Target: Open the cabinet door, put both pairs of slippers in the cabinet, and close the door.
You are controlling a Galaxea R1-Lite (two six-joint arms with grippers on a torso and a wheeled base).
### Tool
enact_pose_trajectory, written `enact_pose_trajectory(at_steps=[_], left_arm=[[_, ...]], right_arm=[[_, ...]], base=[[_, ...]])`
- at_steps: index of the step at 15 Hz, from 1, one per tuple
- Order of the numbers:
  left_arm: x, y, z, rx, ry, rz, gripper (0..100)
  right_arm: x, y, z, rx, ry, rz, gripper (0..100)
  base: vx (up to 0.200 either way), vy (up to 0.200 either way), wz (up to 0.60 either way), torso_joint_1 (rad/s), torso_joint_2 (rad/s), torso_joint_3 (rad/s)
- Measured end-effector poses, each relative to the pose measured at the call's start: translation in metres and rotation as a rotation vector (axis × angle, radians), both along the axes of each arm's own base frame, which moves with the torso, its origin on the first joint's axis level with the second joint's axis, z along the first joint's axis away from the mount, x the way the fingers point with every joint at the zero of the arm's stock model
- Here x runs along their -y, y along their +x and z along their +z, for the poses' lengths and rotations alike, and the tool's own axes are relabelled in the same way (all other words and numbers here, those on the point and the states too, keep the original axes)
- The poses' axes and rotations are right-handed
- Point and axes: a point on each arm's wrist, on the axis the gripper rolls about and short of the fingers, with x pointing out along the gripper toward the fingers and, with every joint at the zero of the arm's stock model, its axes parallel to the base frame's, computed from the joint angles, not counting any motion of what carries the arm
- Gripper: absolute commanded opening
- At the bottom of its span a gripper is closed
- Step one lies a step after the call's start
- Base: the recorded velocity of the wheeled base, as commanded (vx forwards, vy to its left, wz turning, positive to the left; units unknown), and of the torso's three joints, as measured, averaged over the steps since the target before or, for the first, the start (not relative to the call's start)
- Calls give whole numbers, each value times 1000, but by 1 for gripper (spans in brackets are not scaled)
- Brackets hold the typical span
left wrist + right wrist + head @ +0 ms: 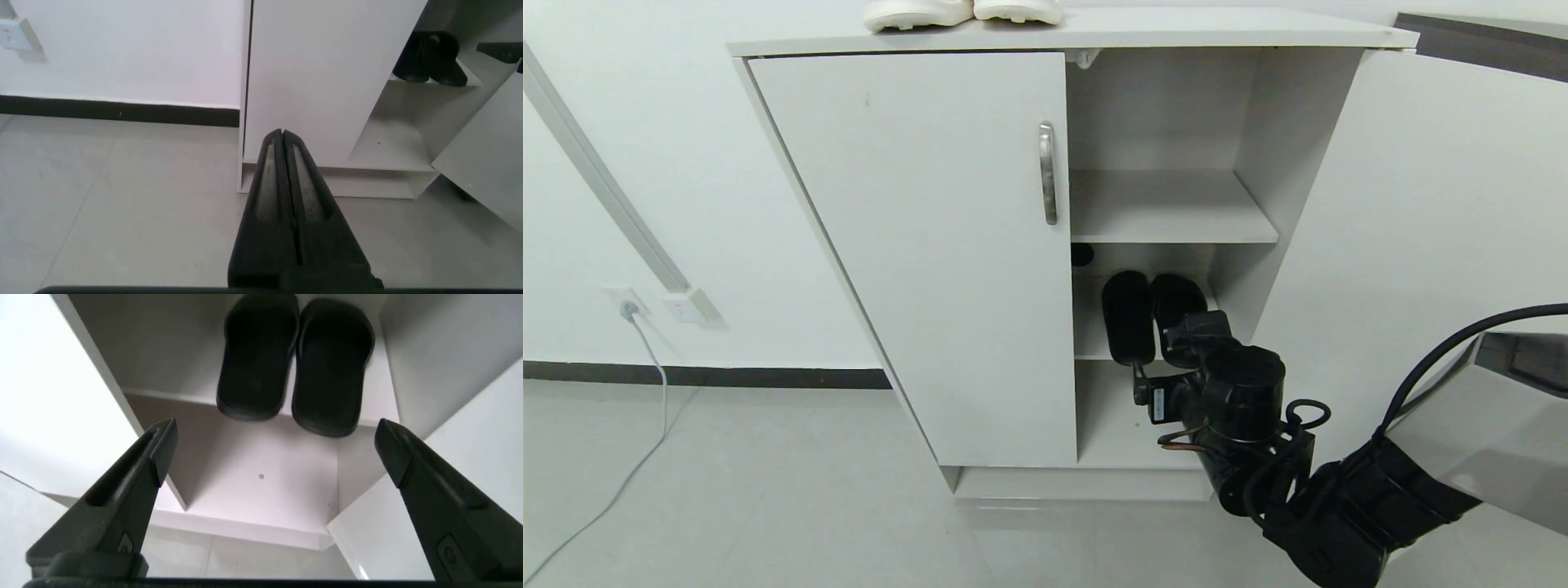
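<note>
Currently right pincer [275,431] wide open in front of black slippers [260,359] on middle shelf [1090,327]; left pincer [282,143] closed, empty; white slippers [915,12] atop cabinet [1176,37].

The cabinet [907,245] is plain white inside and out, with a brushed silver handle [1048,173]. The slippers on its shelf [1129,317] are solid black, and the slippers on its top [915,12] are cream. The wall [645,122] is white with a black skirting [727,377], the floor [727,506] is pale grey tile, the cable [654,408] is light grey, and the left tool [282,155] and right tool [274,445] are both black.
</note>
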Motion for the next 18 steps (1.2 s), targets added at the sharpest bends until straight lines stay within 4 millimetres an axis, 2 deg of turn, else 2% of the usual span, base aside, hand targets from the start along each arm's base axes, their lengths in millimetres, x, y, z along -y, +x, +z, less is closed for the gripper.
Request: enact_pose_trajectory(at_steps=[11, 18], left_arm=[[0, 0, 0, 0, 0, 0, 0], [0, 0, 0, 0, 1, -1, 0]], right_arm=[[-1, 1, -6, -6, -5, -1, 100], [-1, 1, -7, -7, -8, 1, 100]], base=[[0, 0, 0, 0, 0, 0], [0, 200, 0, 4, 2, 2]])
